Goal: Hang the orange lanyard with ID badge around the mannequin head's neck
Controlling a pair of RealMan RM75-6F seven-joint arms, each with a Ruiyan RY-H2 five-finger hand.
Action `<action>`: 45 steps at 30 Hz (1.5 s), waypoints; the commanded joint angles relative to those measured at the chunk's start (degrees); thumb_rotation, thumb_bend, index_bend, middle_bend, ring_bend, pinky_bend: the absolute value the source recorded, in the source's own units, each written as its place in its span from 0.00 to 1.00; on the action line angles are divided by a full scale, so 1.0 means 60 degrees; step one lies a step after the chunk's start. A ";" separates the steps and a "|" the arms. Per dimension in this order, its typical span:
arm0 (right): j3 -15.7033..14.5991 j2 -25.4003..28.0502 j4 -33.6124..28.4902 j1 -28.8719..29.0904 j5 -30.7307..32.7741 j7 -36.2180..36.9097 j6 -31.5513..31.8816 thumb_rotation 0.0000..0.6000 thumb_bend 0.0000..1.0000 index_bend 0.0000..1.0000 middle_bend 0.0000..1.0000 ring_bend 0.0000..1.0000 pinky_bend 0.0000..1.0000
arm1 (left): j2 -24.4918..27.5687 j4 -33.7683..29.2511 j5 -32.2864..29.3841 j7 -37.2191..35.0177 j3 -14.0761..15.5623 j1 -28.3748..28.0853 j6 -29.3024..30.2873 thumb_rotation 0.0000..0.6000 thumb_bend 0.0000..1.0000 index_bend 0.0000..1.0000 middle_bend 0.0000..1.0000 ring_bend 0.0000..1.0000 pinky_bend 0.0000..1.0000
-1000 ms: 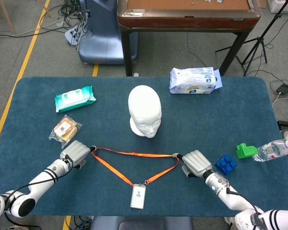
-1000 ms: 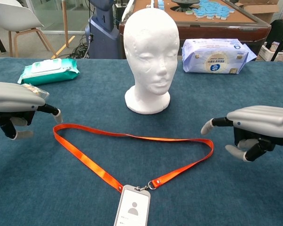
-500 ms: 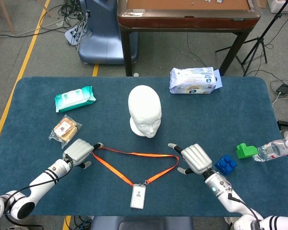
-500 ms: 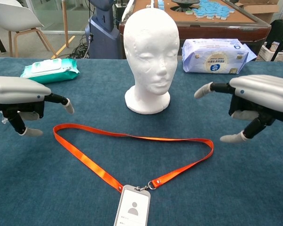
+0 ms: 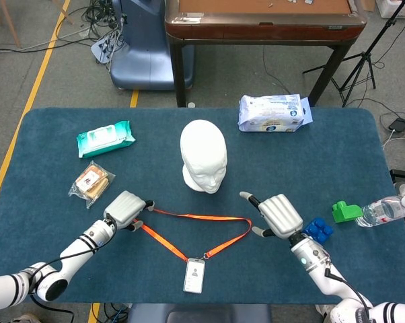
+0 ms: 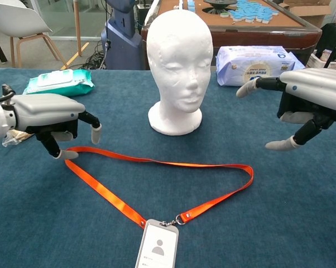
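**Lanyard flat, head upright**

Orange lanyard [image 6: 157, 163] spread flat in a loop, left end under the left hand's fingertips [image 6: 72, 154], right end below the right hand's fingers [image 6: 279, 144]. ID badge [image 6: 157, 245] nearest. White mannequin head [image 6: 177, 67] upright beyond, between both.

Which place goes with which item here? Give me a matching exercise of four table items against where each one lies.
Items:
1. green wipes pack
2. ID badge
3. blue block
4. mannequin head

Places:
A. table's middle, upright
B. beside the right hand
C. far left of the table
D. near edge, on the end of the orange lanyard

Pairs: 1-C, 2-D, 3-B, 4-A
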 commanded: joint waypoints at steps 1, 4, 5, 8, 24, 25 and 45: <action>0.0007 0.0024 -0.0010 -0.0017 0.0038 -0.0003 -0.0049 1.00 0.14 0.18 0.99 1.00 1.00 | -0.0342 0.0317 -0.0138 0.0049 -0.0166 -0.0098 -0.0120 1.00 0.28 0.38 0.98 0.99 0.99; -0.0009 0.0039 0.0004 -0.0033 0.0061 -0.0035 -0.0112 1.00 0.14 0.18 0.99 1.00 1.00 | -0.0648 0.0628 -0.0192 0.0064 -0.0310 -0.0132 -0.0071 1.00 0.28 0.37 0.99 1.00 0.99; -0.0008 0.0038 0.0012 -0.0041 0.0062 -0.0040 -0.0115 1.00 0.14 0.18 0.99 1.00 1.00 | -0.0722 0.0696 -0.0217 0.0087 -0.0344 -0.0138 -0.0059 1.00 0.28 0.36 0.99 1.00 0.99; 0.0011 0.0050 0.0030 -0.0063 0.0074 -0.0006 -0.0131 1.00 0.14 0.18 0.99 1.00 1.00 | -0.0926 0.0873 -0.0322 0.0216 -0.0426 -0.0162 -0.0050 1.00 0.28 0.36 0.99 1.00 0.99; 0.0028 0.0139 0.0140 -0.0167 0.0094 0.0155 -0.0254 1.00 0.14 0.18 0.99 1.00 1.00 | -0.1973 0.2155 -0.0907 0.0301 -0.0650 -0.0203 -0.0353 1.00 0.28 0.44 1.00 1.00 1.00; 0.0026 0.0138 0.0148 -0.0173 0.0098 0.0162 -0.0263 1.00 0.14 0.18 0.99 1.00 1.00 | -0.2025 0.2222 -0.0924 0.0276 -0.0667 -0.0192 -0.0344 1.00 0.28 0.45 1.00 1.00 1.00; 0.0091 0.0089 0.0294 -0.0225 0.0259 0.0116 -0.0389 1.00 0.14 0.18 0.99 1.00 1.00 | -0.2419 0.2743 -0.1031 -0.0296 -0.0888 -0.0042 -0.0429 1.00 0.28 0.54 1.00 1.00 1.00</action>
